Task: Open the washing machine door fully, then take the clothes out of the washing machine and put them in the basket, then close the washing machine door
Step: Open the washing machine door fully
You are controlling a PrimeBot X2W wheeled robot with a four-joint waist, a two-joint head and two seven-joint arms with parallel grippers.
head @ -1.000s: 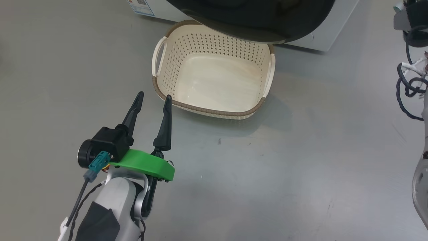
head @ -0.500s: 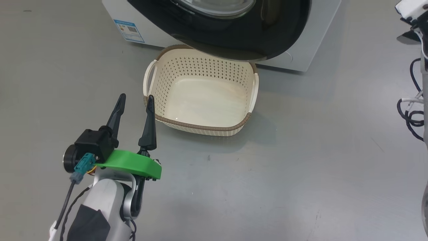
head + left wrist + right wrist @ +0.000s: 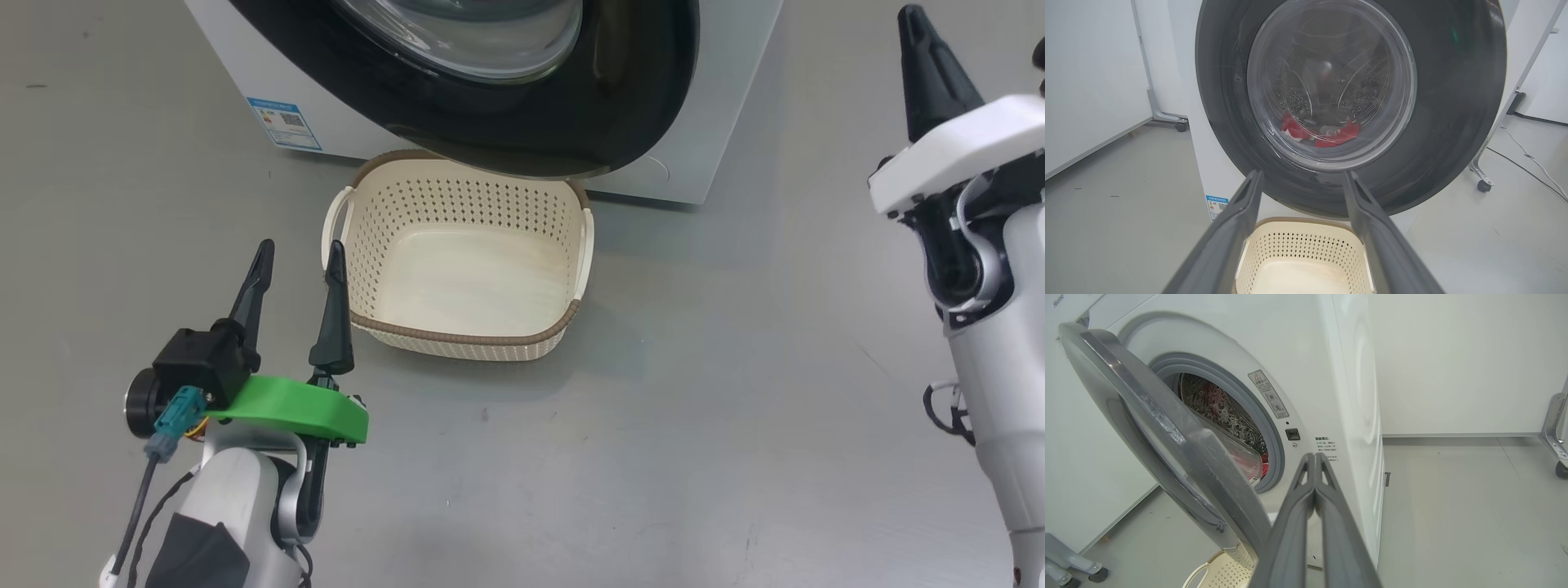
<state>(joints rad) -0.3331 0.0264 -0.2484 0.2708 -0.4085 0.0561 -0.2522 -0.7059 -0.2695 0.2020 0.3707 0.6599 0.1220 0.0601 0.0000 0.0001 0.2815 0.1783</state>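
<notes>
1 door (image 3: 522, 139) ajar; L gripper (image 3: 300, 245) spread, R gripper (image 3: 1314, 455) pinched.

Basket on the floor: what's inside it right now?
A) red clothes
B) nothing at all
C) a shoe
B: the basket has a bare cream bottom, and the red clothes can be seen through the glass of the door.

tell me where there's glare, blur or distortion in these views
Head view: sharp, soft glare on the washing machine door, faint shadow right of the basket. Left wrist view: streaky reflections on the glass haze the clothes; the left end effector is blurred up close. Right wrist view: wide-angle curves the washing machine; the near door rim is soft.
</notes>
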